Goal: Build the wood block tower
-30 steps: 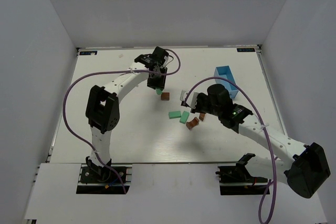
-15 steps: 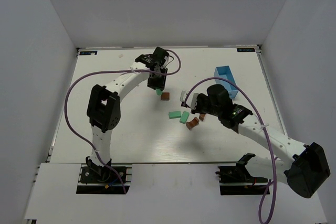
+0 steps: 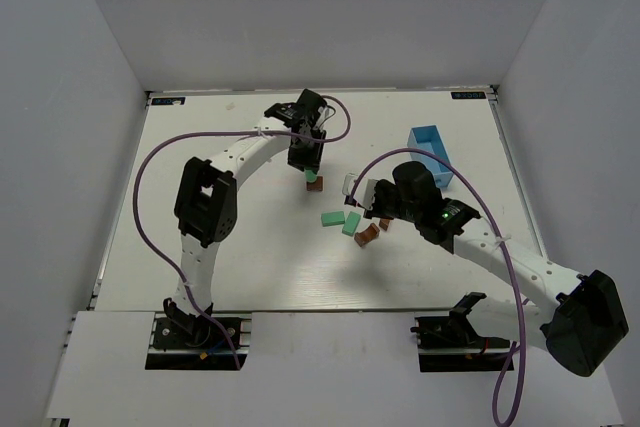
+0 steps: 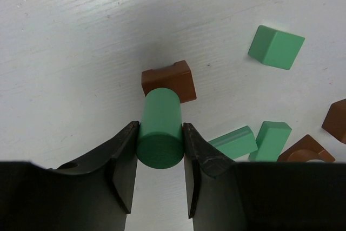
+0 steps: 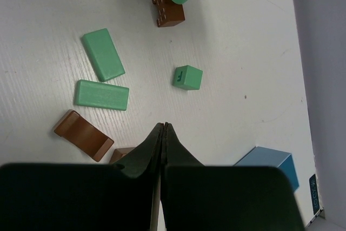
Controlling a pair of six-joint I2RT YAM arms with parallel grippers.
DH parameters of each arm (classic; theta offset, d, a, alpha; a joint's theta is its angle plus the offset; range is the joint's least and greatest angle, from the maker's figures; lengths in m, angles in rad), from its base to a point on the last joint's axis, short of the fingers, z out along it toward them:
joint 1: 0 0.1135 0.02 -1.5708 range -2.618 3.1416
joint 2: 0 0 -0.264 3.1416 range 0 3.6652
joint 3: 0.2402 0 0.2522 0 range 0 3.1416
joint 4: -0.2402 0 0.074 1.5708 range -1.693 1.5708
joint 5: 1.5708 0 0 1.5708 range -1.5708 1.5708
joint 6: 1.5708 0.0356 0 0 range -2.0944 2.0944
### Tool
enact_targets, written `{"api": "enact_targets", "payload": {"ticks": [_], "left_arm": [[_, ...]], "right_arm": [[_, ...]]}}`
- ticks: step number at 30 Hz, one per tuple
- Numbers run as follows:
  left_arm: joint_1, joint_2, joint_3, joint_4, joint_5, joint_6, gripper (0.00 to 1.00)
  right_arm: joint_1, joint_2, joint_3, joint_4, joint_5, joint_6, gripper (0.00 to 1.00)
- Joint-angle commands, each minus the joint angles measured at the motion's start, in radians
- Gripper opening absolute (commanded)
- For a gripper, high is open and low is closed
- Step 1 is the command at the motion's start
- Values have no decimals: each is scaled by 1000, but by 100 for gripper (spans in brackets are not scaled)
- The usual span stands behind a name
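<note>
My left gripper (image 4: 160,145) is shut on a green cylinder (image 4: 160,128) and holds it directly over a notched brown block (image 4: 172,79) at the table's middle back (image 3: 314,185). Whether the cylinder touches that block I cannot tell. Other wood blocks lie singly nearby: a green cube (image 4: 275,47), two flat green blocks (image 3: 332,218) (image 3: 351,224), a brown arch (image 3: 367,236) and another brown block. No tower shows in any view. My right gripper (image 5: 164,126) is shut and empty, hovering just behind the loose blocks (image 3: 362,199), with the lettered green cube (image 5: 187,77) ahead of its tips.
A small blue open-topped box (image 3: 430,152) stands at the back right, close behind the right wrist. Grey walls close the table's back and sides. A purple cable loops over each arm.
The left gripper has carried the green cylinder a little right and toward me, so it now hangs over the brown block. The right arm has not moved.
</note>
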Motion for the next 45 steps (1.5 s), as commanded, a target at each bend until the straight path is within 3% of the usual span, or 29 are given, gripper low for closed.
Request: {"api": "enact_targets", "payload": {"ticks": [1,45], "left_arm": [[-4,-11,56,4,17,16,5],[-22,84,166,-93,-21,62,12]], "right_arm": [[4,4,-3,7,-6,-16,0],[3,4,-3,-5,-15,-21,0]]}}
